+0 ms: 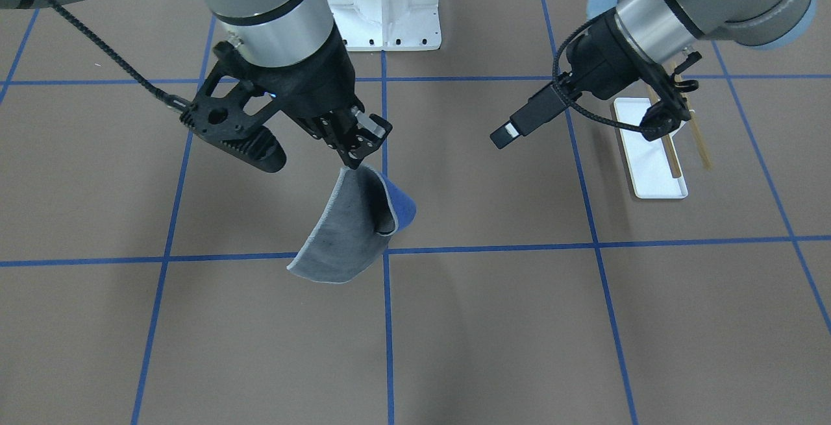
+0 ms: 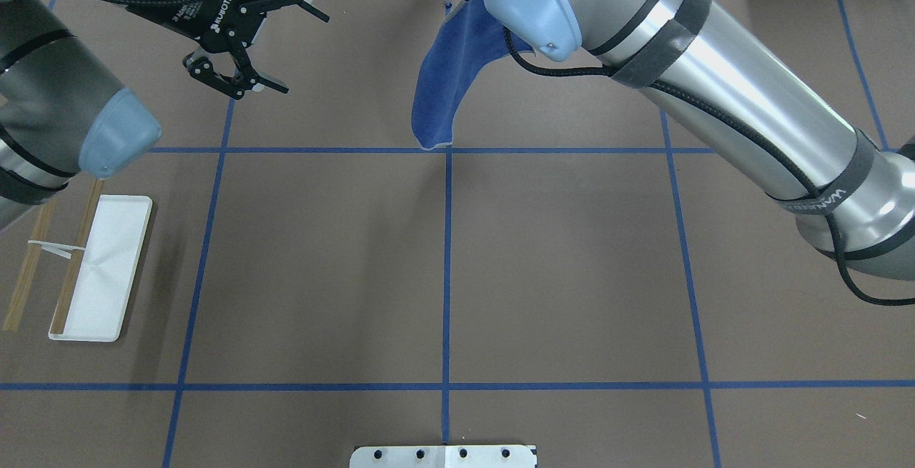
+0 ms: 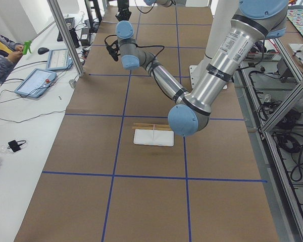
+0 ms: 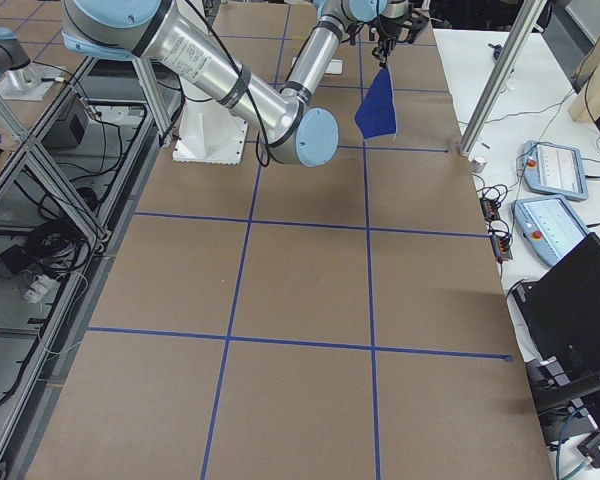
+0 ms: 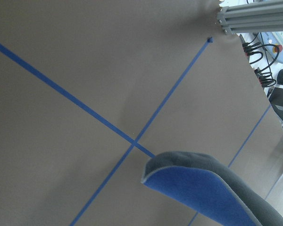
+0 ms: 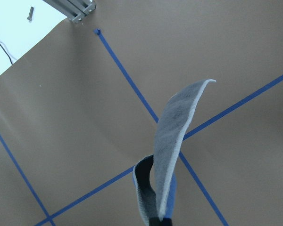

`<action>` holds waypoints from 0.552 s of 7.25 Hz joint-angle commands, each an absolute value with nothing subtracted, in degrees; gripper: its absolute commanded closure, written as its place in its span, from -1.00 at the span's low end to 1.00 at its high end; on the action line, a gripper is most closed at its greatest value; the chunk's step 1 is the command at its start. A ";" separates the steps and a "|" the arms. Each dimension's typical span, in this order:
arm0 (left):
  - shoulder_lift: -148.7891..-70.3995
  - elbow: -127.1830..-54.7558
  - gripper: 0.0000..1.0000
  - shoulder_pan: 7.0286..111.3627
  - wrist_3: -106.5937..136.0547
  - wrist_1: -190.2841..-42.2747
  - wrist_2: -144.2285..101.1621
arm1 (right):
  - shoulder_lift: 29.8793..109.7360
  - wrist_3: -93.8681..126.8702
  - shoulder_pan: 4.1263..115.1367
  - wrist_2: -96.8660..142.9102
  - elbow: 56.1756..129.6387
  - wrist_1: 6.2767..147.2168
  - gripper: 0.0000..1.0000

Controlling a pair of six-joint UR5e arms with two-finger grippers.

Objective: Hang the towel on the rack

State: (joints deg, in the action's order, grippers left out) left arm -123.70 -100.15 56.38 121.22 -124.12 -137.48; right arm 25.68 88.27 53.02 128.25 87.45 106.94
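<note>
My right gripper [image 1: 356, 164] is shut on one corner of the towel [image 1: 347, 230], which hangs curled below it over the middle of the table. The dark grey face shows in the front-facing view, the blue face in the overhead view [image 2: 439, 78]. The towel also shows in both wrist views [image 5: 203, 193] [image 6: 172, 141]. My left gripper [image 2: 294, 50] is open and empty, held high, well left of the towel. The rack [image 2: 107, 275] stands at the table's left side, nearer the robot than that gripper, with a white tray base [image 1: 649, 165] and two brown rods [image 1: 672, 156].
The large white bolted pedestal [image 1: 384, 10] stands at the robot's side of the table. Blue tape lines [image 2: 447, 268] cross the brown surface. An aluminium post [image 4: 500, 80] and tablets [image 4: 552, 165] stand along the far, operators' edge.
</note>
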 commanded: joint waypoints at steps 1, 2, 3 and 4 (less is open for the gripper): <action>-124.36 -99.85 -0.97 54.59 126.71 -124.37 -134.14 | 23.39 88.77 51.07 126.93 87.27 105.03 1.00; -124.45 -99.67 -0.96 54.49 130.83 -125.67 -131.51 | 22.42 88.68 50.54 126.13 87.54 105.03 1.00; -124.37 -98.71 -0.96 54.32 135.22 -129.16 -131.22 | 22.41 88.51 50.28 125.86 87.97 105.03 1.00; -124.37 -96.79 -0.96 54.23 139.70 -134.42 -131.13 | 22.33 88.51 49.58 124.82 88.50 105.03 1.00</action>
